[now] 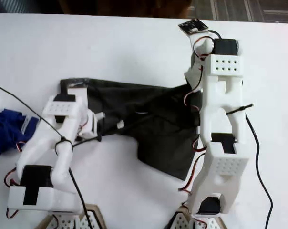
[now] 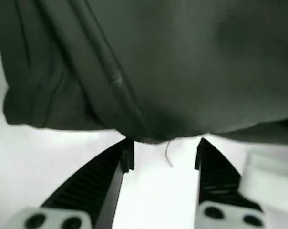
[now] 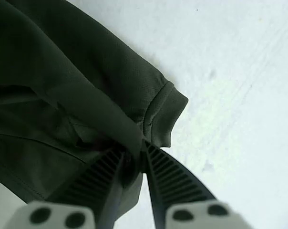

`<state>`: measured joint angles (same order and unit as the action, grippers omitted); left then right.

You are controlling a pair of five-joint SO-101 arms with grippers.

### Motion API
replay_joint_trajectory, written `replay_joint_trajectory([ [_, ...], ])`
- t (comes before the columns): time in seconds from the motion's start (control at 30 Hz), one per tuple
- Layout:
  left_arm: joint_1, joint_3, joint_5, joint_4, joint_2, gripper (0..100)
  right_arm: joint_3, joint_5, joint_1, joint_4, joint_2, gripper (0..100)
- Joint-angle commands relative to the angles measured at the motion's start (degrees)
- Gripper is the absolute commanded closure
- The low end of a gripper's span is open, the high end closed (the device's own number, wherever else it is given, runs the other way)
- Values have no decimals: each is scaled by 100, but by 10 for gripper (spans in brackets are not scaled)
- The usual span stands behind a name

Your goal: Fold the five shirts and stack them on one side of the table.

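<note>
A crumpled black cloth shirt (image 1: pixel 149 124), mid-frame on the white table (image 1: pixel 110 47), is judged barely folded. It is pinched by the right pincer (image 3: pixel 134 155); the left pincer (image 2: pixel 164 147) is held spread.

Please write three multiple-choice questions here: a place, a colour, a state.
1. Where does the crumpled blue cloth shirt lie? A) on a chair B) at the white table's edge beside the left arm C) in a drawer
2. What colour is the spread cloth shirt between the arms? A) black B) red C) yellow
3. How is the right hand? A) open over bare table B) shut on the spread cloth shirt C) holding a cup
B, it lies there; A, fabric is black; B, fingers pinch a fold.
</note>
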<state>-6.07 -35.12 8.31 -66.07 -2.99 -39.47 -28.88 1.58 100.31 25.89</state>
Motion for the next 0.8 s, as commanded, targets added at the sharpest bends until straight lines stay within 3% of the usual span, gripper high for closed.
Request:
replay_joint_trajectory([
  [0.0, 211, 31, 88, 158, -26, 782, -18, 26, 48, 127, -400, 981],
  [0.2, 299, -286, 88, 589, -18, 793, -18, 35, 48, 127, -400, 981],
  [0.37, 308, -391, 88, 659, -53, 986, -18, 35, 48, 127, -409, 981],
  [0.77, 334, -330, 70, 545, -88, 975, -18, 35, 48, 127, -409, 981],
])
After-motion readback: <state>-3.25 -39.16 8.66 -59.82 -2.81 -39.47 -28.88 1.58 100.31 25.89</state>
